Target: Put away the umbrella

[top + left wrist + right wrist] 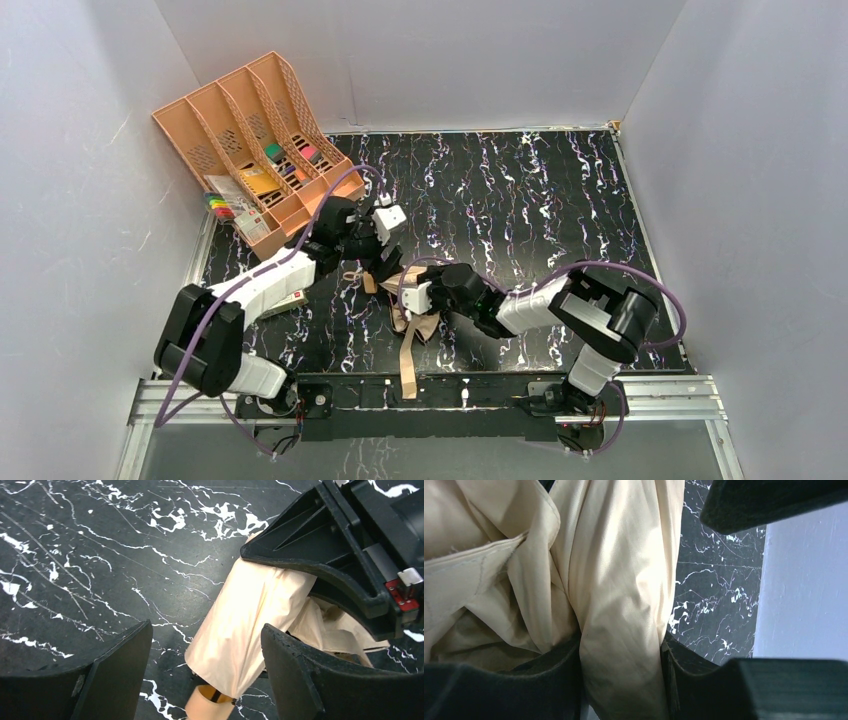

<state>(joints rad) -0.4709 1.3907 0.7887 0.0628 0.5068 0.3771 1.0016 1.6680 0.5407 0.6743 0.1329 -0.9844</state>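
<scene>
Pinching the pale fabric of the umbrella (245, 625) on the counter (100, 555), the right tool (619, 670) seems clamped tight, while the left tool (206, 635) straddles it, spread wide.

Top view: even, soft overhead light, slight sheen on black bench (560, 200), img a bit soft. Left wrist: bright, sharp. Right wrist: dimmer, umbrella (619, 580) fabric lit mid-frame, shaded in folds, dark foreground blurred.
</scene>
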